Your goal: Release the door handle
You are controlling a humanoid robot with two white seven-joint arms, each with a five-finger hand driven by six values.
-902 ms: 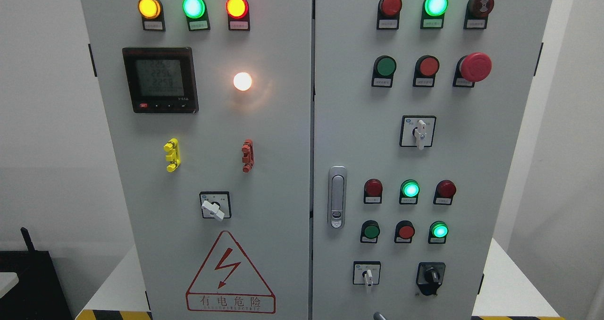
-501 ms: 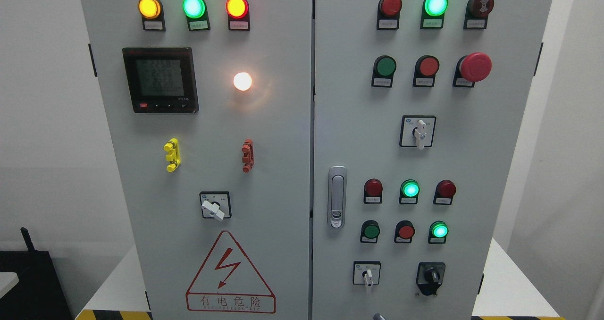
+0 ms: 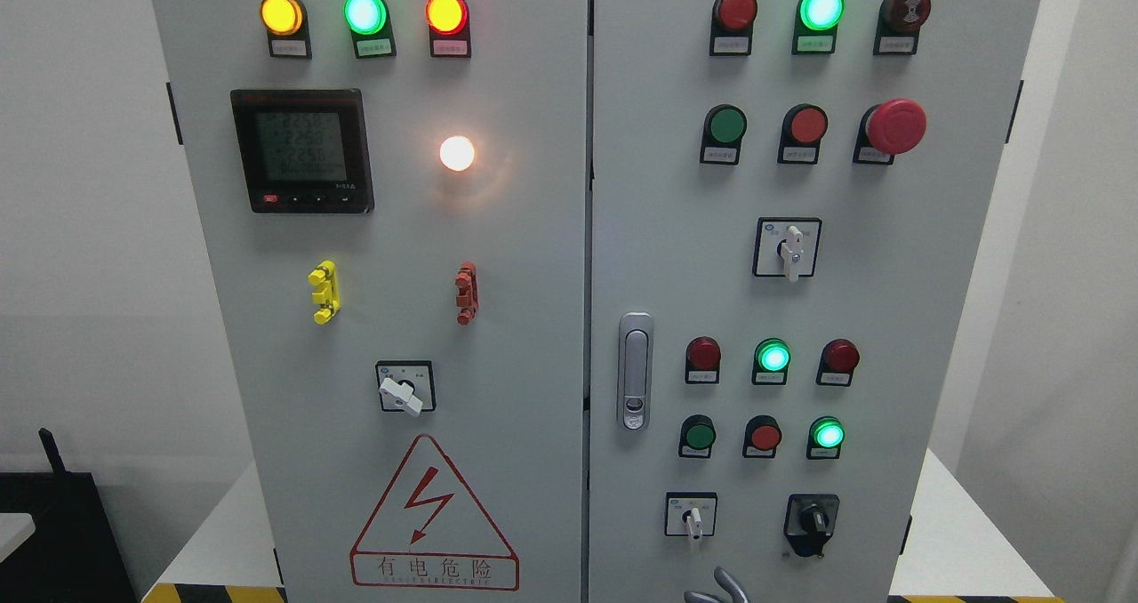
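Showing grey fingertips [image 3: 722, 588] at six o'clock, grip state indeterminate; upright silver recessed door handle [image 3: 635, 370] lies toward eleven o'clock, untouched.

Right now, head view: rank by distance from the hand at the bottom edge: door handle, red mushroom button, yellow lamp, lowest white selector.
From the hand:
1. lowest white selector, just above
2. door handle, up-left
3. red mushroom button, upper right
4. yellow lamp, top left
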